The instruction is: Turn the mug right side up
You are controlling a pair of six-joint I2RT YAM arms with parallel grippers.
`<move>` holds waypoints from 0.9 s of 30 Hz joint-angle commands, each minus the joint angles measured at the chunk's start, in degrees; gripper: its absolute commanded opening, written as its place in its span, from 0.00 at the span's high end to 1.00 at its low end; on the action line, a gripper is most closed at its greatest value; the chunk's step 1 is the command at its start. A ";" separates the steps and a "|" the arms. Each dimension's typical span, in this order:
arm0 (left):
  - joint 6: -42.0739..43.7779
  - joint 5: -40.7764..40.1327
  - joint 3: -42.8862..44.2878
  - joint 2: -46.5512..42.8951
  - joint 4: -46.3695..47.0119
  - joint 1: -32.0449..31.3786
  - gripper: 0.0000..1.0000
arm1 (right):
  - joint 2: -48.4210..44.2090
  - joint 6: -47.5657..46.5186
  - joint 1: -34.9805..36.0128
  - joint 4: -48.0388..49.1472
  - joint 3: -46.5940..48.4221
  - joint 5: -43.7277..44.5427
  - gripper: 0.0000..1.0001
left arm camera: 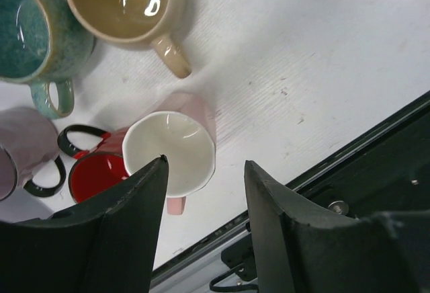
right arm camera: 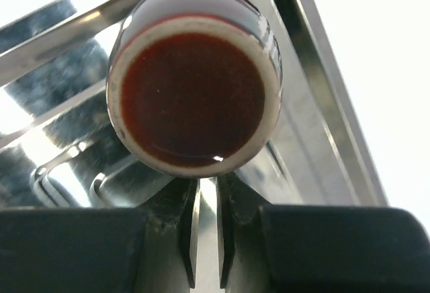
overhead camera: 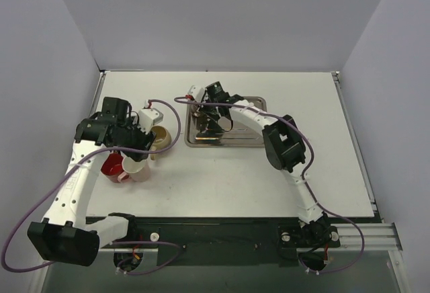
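My right gripper [right arm camera: 207, 199], fingers nearly together just beside the glossy mug [right arm camera: 195, 98] in the tray [right arm camera: 316, 85], might slip mid-turn; whether I hold its handle, I cannot tell.

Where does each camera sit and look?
Top: high behind the arms, looking down at the table; both arms show.
Left wrist: on the left arm, looking down at mugs; open left claw shows.
Right wrist: on the right arm, facing a mug and a tray; right claw shows.
Shared: top and left wrist see the pink mug.
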 commanded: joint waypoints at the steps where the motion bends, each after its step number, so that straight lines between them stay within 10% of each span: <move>1: -1.56 11.42 5.51 -1.06 1.30 0.84 0.41 | -15.77 13.91 -0.88 13.69 -10.98 -0.97 1.00; 12: -14.55 35.67 8.60 2.18 22.62 5.84 0.26 | -37.40 27.29 -1.05 29.78 -32.01 -5.18 1.00; 17: -43.48 54.50 6.76 5.17 48.08 12.35 0.20 | -47.00 39.15 -0.88 41.36 -40.89 -13.18 1.00; 20: -63.57 58.03 -1.48 5.09 80.02 11.75 0.17 | -51.21 45.04 0.35 44.37 -42.92 -17.14 1.00; 27: -73.09 58.47 -3.26 7.46 88.04 6.91 0.17 | -55.36 40.59 8.52 41.84 -43.37 -16.89 1.00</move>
